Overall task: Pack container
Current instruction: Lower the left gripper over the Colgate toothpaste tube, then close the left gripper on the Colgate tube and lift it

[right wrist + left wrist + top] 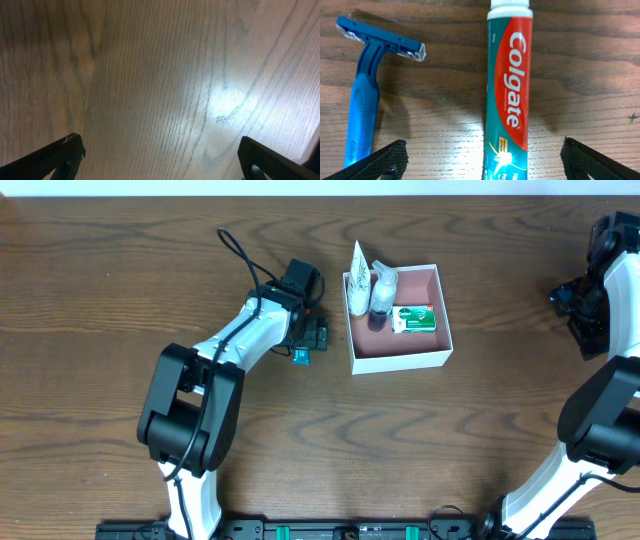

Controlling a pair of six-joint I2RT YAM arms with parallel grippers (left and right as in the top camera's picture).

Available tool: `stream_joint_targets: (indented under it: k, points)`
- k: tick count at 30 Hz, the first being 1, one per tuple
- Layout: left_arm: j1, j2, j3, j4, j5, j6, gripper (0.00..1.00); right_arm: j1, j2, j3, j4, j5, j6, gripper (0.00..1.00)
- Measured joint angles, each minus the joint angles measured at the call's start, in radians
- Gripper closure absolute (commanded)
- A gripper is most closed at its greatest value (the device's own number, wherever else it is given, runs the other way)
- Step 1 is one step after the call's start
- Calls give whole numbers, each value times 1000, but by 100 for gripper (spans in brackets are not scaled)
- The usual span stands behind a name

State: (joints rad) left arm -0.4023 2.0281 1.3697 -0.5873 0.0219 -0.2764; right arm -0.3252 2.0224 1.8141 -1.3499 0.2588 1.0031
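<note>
Dark wood table (90,290)
Wavy grain throughout; a pale strip (300,186) edges the far side, and bright glare (225,102) sits on the wood.

The toothpaste tube (509,95) reads "Colgate" in white letters on red.

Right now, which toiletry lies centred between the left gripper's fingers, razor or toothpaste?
The toothpaste tube, red and teal, runs up the middle of the open left gripper. The blue razor lies off to one side, by a fingertip.
</note>
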Motion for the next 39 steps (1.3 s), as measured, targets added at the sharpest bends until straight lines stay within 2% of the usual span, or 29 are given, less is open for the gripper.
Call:
stream_joint_targets:
  k: [39]
  points:
    - [-20, 32, 2, 70, -10, -9, 2, 0, 0, 0, 0, 0, 0, 1]
